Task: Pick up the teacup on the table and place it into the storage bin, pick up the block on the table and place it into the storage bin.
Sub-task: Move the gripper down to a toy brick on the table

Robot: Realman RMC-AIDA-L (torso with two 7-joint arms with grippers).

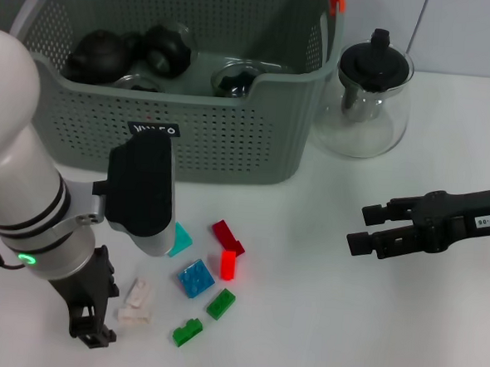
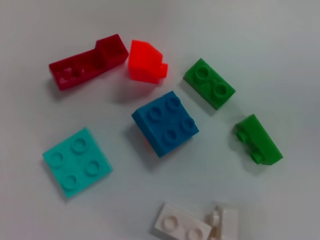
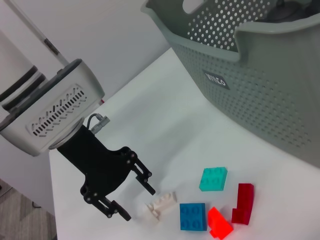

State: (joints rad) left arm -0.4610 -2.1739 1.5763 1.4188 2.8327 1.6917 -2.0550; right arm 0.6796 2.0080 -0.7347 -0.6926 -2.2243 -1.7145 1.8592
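Facing the blue block, studs visible from the left wrist.

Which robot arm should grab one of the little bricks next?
Probably the left. Its black end effector hangs open just above the table beside the white plastic brick and close to the blue square brick. The right end effector sits farther off, on the side by the clear glass teapot.
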